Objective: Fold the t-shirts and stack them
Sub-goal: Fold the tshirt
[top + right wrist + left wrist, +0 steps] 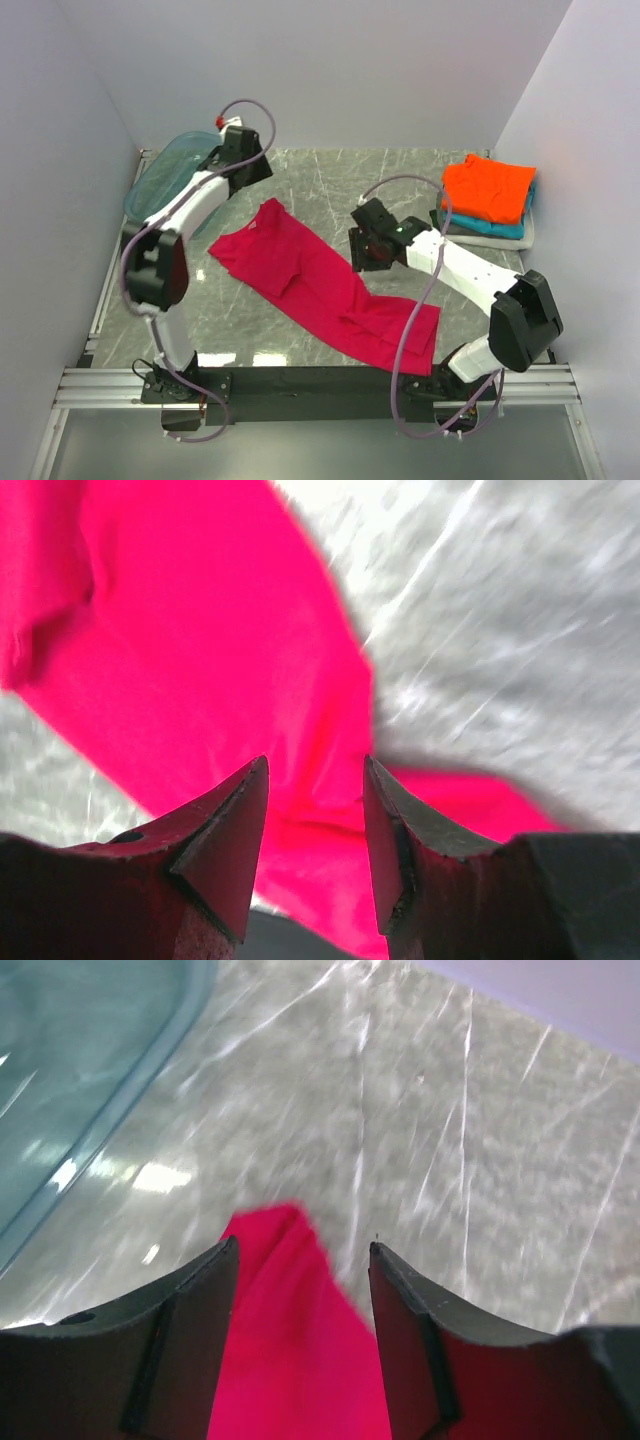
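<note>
The crimson-magenta t-shirt (pixel 320 280) lies flat in a long diagonal strip across the table, from far left to near right. My left gripper (pixel 256 172) is open just beyond the shirt's far tip; in the left wrist view (pixel 302 1245) that tip (pixel 290 1340) lies between the open jaws. My right gripper (pixel 362 250) is open over the shirt's right edge at mid-length; in the right wrist view (pixel 316 762) the cloth (pixel 200 650) spreads under the jaws. The orange shirt (pixel 490 187) lies folded on the teal shirt (pixel 495 230) and a grey-white shirt (pixel 527 232) at the far right.
A translucent teal plastic tub (pixel 165 175) stands at the far left, beside the left arm, and shows in the left wrist view (pixel 80 1070). The grey marbled table (pixel 330 185) is walled on three sides. A black rail (pixel 300 380) runs along the near edge.
</note>
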